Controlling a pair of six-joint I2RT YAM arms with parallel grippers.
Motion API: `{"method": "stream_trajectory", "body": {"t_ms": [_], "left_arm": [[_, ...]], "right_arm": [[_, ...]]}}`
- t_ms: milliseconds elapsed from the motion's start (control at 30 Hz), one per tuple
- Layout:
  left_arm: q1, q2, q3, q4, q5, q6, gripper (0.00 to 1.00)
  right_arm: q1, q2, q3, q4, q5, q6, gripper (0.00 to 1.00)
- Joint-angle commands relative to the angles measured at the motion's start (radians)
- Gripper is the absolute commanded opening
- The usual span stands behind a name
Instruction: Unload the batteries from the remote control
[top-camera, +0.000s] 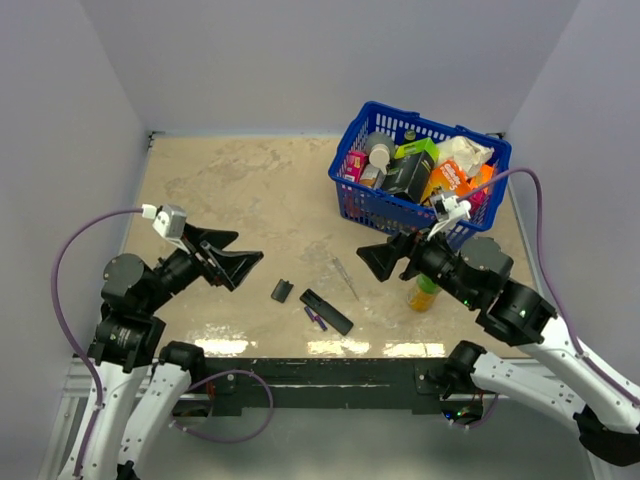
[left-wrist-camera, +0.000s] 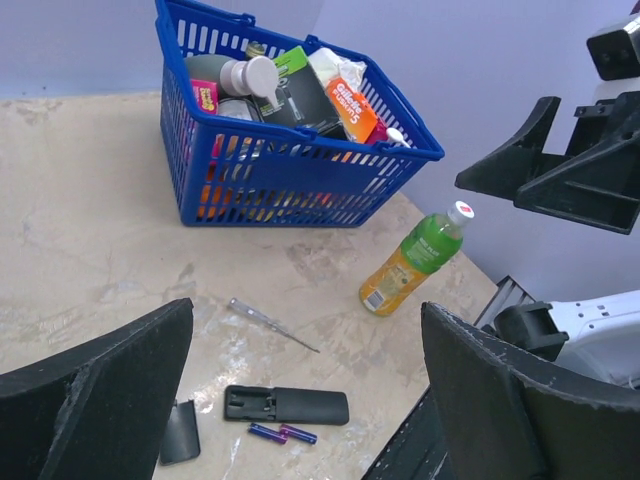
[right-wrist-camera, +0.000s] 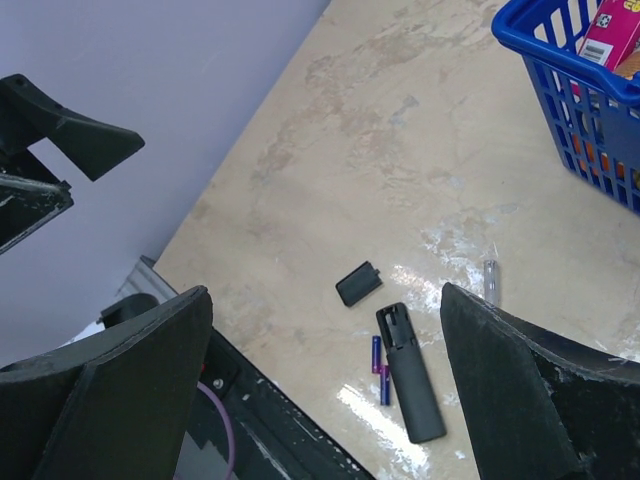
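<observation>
1. The remote control lies flat on the table near its front edge, with its open recess facing up.
2. The batteries are out. Two slim purplish cells lie together on the table just beside the remote, on the side nearer the arms. They appear not to touch it.
3. The short black cover lies apart from the remote, a little to the left.
4. The recess looks bare from the left wrist view. It is small and dark there, so I cannot say for certain that no cell is left inside.
5. The left gripper hangs above the table with its jaws spread wide, grasping nothing.
6. The right gripper is likewise released and empty. It is raised over the same patch, opposite the left one.
7. My judgement is that the unloading is done or nearly so. At most a check of the recess is left, and no further grasp seems needed.
</observation>
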Motion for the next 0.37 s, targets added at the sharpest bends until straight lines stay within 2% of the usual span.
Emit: {"method": "stream_trajectory", "body": {"t_ms": [0, 333], "left_arm": [[-0.002, -0.03, 0.005, 0.051, 0.039, -0.02, 1.0], [-0.002, -0.034, 0.034, 0.01, 0.001, 0.006, 1.0]], "right_arm": [[-0.003, 0.013, 0.001, 0.013, 0.004, 0.03, 0.98], [-0.003, 0.021, -0.008, 0.033, 0.008, 0.015, 0.99]]}}
